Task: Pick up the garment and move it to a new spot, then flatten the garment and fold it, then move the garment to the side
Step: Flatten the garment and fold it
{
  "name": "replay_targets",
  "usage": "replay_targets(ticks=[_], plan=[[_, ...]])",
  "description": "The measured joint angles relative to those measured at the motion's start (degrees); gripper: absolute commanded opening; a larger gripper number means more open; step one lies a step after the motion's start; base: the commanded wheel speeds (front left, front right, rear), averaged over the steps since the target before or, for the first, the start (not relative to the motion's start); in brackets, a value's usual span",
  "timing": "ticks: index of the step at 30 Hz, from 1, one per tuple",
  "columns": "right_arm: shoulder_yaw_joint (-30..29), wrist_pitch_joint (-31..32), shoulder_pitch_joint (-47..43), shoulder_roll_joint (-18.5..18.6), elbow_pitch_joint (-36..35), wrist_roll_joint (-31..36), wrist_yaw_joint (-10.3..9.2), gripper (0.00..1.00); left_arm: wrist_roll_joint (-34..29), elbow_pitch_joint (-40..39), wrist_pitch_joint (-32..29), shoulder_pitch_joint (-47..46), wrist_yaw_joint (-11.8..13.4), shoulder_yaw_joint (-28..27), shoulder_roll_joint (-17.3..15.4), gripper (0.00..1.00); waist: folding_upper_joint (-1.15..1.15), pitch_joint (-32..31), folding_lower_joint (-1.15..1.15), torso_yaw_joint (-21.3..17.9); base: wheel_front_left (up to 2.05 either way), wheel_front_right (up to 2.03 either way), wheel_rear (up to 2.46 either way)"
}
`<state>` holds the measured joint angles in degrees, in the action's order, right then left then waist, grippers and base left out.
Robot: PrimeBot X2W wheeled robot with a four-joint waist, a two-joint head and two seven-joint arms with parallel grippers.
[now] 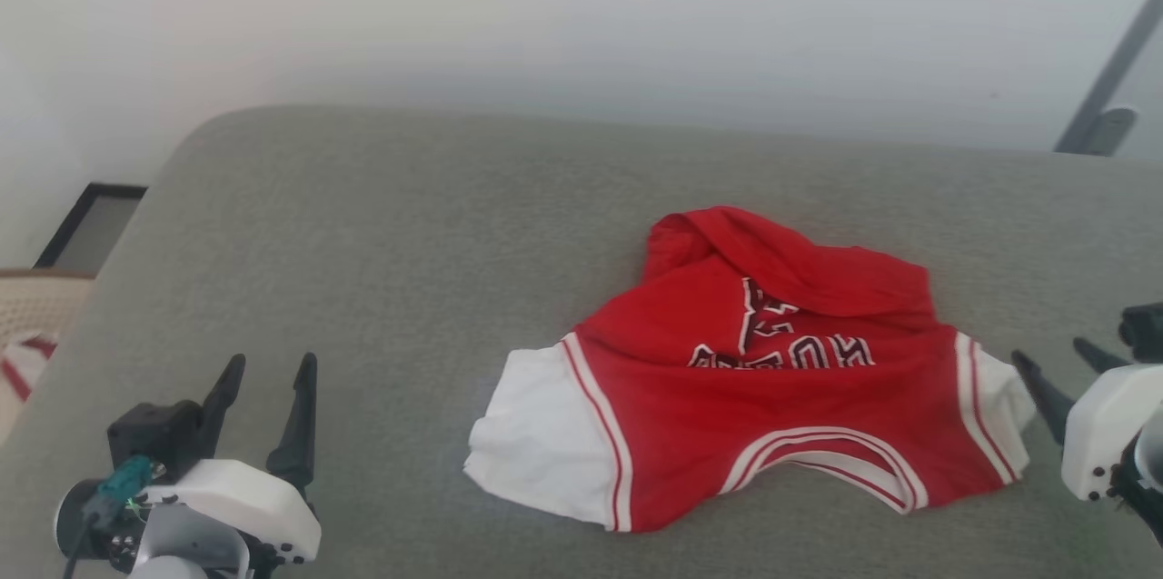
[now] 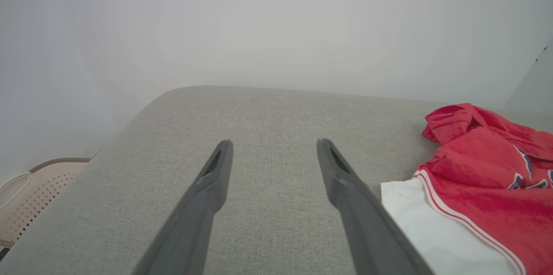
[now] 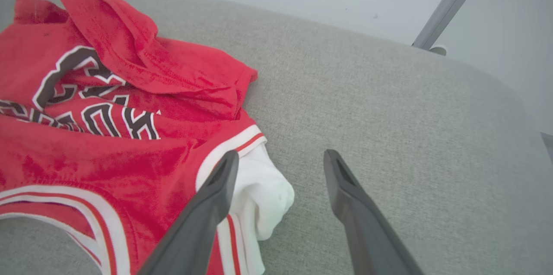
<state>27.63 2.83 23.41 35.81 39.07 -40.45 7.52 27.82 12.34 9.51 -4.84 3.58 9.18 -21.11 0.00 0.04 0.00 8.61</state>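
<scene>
1. A red jersey-style shirt with white sleeves and striped trim (image 1: 763, 379) lies crumpled on a grey cloth-covered table top (image 1: 409, 243), right of centre. Its collar faces the robot, and its far edge is flopped forward over part of the black-and-white chest lettering.
2. The left gripper (image 1: 273, 361) hovers above bare table top well apart from the shirt, its dark jaws spread wide and holding nothing.
3. The right gripper (image 3: 281, 154) sits just beside the bunched white sleeve, jaws likewise apart and gripping nothing. One finger crosses the sleeve in the wrist view; whether it touches the fabric cannot be told.
4. Likely trouble: a pinch on the flopped-over red flap could catch two layers at once, so that a pull drags the whole shirt rather than opening it.
5. The wadded sleeve by the right gripper could get tucked under during flattening, leaving a lump in the fold.
6. The firm table top gives little under the fingertips, so a shallow pinch could slip off the thin cloth.
7. Count: one shirt with two white sleeves; two grippers of two fingers each; one table top; one cream perforated basket (image 2: 30, 193) off the left end, with one white cloth with a red stripe (image 1: 23, 365); one slanted grey metal pole (image 1: 1108, 79) at far right.
</scene>
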Motion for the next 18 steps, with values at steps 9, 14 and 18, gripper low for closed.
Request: replay_targets(ticks=[9,14,18], plan=[[-10.16,-15.75,-3.76,-2.09,-7.12,4.64,-0.01,1.0,2.68,-1.46,-10.31,0.26,-4.43,3.28,-3.3,1.0,0.0,-1.94,0.0,-5.47,0.0,0.0,0.0],[-19.19,-17.57,-6.98,-6.2,-14.97,9.69,0.01,1.0,4.48,-0.19,-17.45,0.29,-6.14,5.49,-4.0,1.0,0.0,-2.14,0.0,-8.43,0.0,0.0,0.0],[-25.55,-17.79,-10.44,-10.07,-21.74,14.03,0.0,1.0,6.93,1.49,-22.94,-0.26,-6.97,6.83,-3.8,1.0,0.0,-1.69,0.0,-10.43,0.0,0.0,0.0]])
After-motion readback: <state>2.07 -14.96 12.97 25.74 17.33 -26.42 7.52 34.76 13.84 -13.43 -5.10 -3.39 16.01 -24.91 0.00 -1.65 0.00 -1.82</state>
